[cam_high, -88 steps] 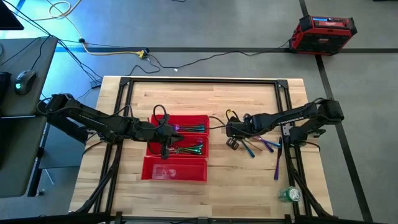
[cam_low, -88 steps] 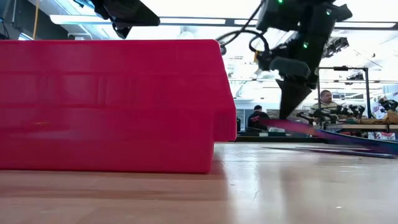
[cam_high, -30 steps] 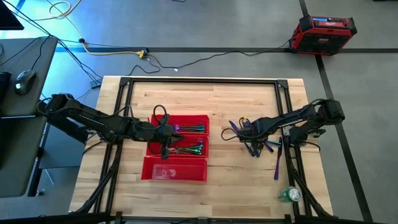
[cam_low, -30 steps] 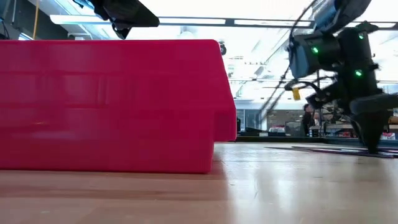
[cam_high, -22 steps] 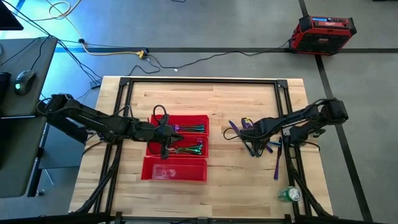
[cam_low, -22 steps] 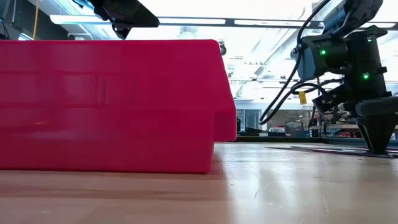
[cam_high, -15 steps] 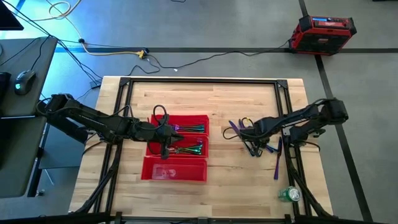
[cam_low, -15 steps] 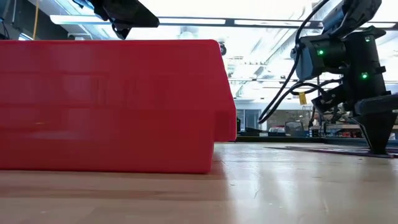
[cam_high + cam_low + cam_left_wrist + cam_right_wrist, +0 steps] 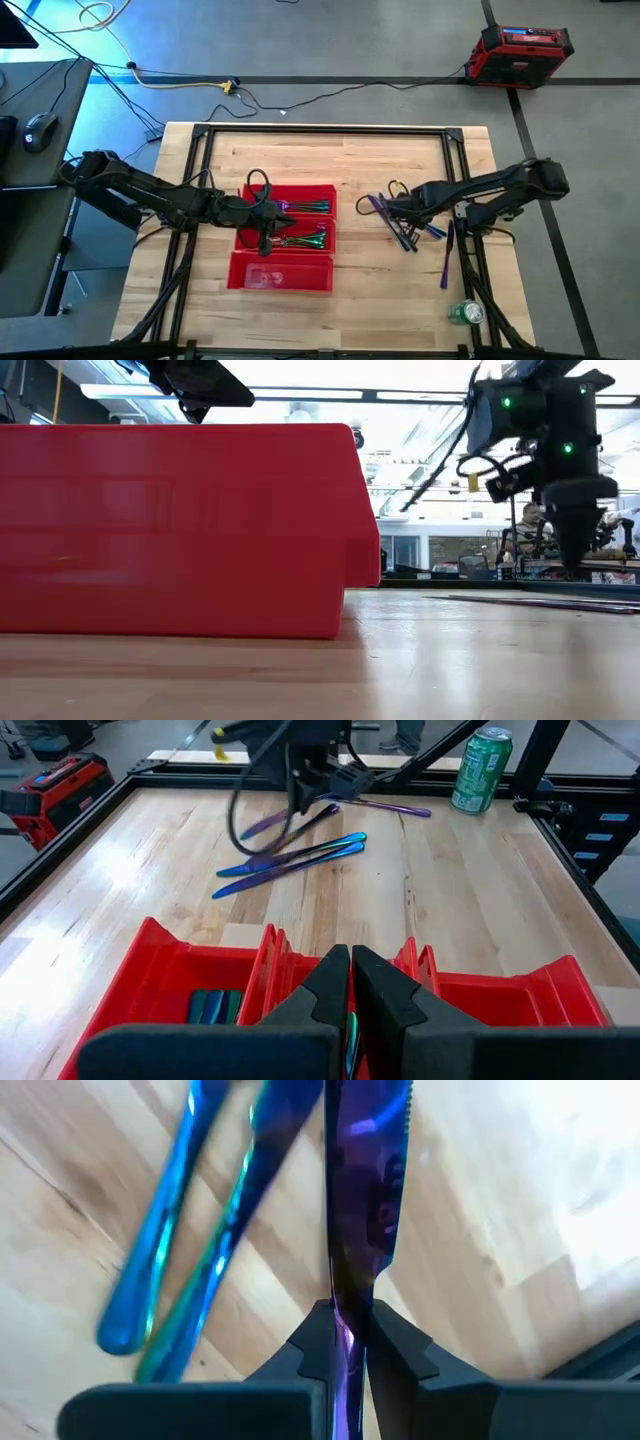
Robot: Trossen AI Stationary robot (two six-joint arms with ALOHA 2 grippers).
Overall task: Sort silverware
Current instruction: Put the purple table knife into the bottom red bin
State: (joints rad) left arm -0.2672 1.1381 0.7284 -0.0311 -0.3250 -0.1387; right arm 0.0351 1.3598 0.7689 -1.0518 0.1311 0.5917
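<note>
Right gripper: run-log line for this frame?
right gripper: shut on purple knife | left gripper: shut, over red tray | loose silverware: on table

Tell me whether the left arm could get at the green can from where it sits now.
Probably not. The left gripper hangs over the red tray, while the green can stands at the table's far right near corner, with the right arm and loose silverware in between. The right arm is nearer.

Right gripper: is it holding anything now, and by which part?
Yes. The right gripper is shut on a purple knife, pinching it at the handle, just below the blade; the serrated end projects forward.
</note>
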